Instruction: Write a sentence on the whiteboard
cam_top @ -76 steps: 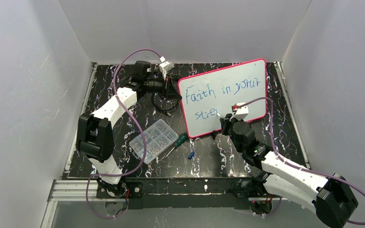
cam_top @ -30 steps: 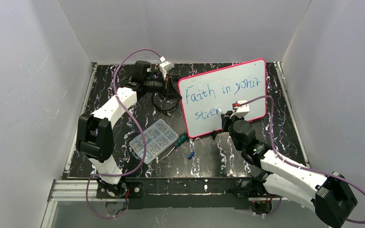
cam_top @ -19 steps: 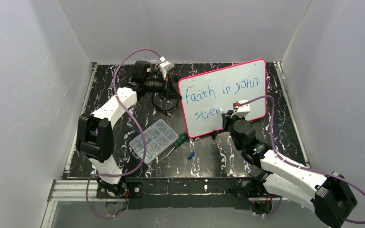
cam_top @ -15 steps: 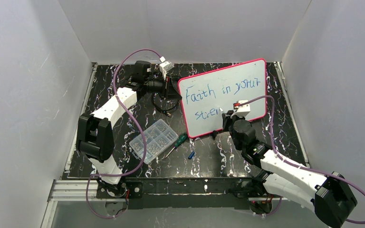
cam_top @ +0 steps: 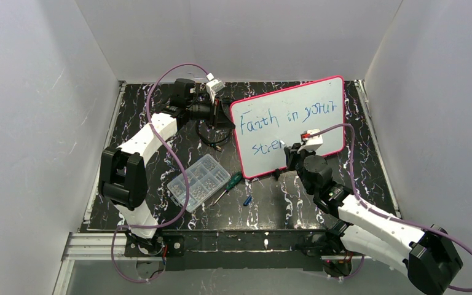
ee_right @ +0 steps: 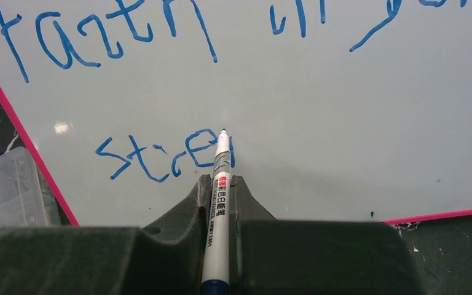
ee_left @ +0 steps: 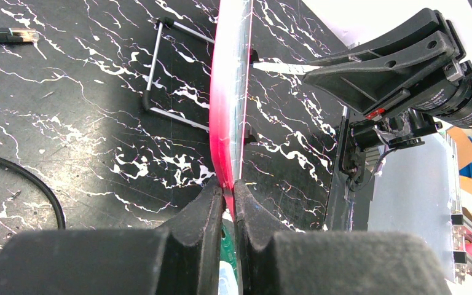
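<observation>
Showing the right gripper [ee_right: 221, 179] nearest the arm bases, its jaws clamped on a white marker [ee_right: 216, 215] that runs forward between the fingers. The marker's tip sits at the whiteboard [ee_right: 344, 123], on a short blue stroke just right of "stre"; whether it actually presses the surface cannot be told for certain. The sentence [cam_top: 281, 118] reads "Faith in your" on the upper line, with only "stre" beneath it, toward the left. The board stands tilted, propped from behind by a wire stand [ee_left: 160, 67], with its pink-red frame meeting the table [cam_top: 270, 206]. At the board's left edge, farther from the bases, the left gripper [ee_left: 228, 187] has its jaws closed on the frame, one finger on each face. The table is black with white veining. On it, a clear compartment box lies left of the board, a green-handled screwdriver [cam_top: 229, 183] has its handle right by the board's near left corner, and a small blue item [cam_top: 246, 200] lies in front of that corner. Plain white walls [cam_top: 31, 123] enclose the table on three sides.
</observation>
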Tool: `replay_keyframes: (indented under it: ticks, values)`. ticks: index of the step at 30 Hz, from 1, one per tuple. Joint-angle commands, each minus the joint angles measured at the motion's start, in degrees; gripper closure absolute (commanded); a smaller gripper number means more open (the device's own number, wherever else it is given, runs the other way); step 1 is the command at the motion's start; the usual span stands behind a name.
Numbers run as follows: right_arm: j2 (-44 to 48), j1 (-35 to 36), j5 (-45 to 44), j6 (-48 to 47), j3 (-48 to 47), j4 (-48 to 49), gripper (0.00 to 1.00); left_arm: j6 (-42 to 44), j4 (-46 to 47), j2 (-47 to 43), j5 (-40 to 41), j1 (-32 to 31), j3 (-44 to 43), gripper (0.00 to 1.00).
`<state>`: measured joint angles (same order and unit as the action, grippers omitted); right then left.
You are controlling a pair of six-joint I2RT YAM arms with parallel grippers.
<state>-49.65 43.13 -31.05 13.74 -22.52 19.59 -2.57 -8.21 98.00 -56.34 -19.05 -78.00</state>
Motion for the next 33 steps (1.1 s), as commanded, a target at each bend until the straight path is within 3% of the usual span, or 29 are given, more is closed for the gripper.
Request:
replay_keyframes:
  ticks: [1,33]
  values:
    - [-0.7,-0.2,-0.5,0.1,-0.8,1.9,0.99,0.5,-0.8,-2.0,-2.0,-0.5,-1.6,1.00]
    - [-1.7,-0.3,-5.0,0.6,0.4,1.5,0.99,0.5,-0.8,-2.0,-2.0,-0.5,-1.6,1.00]
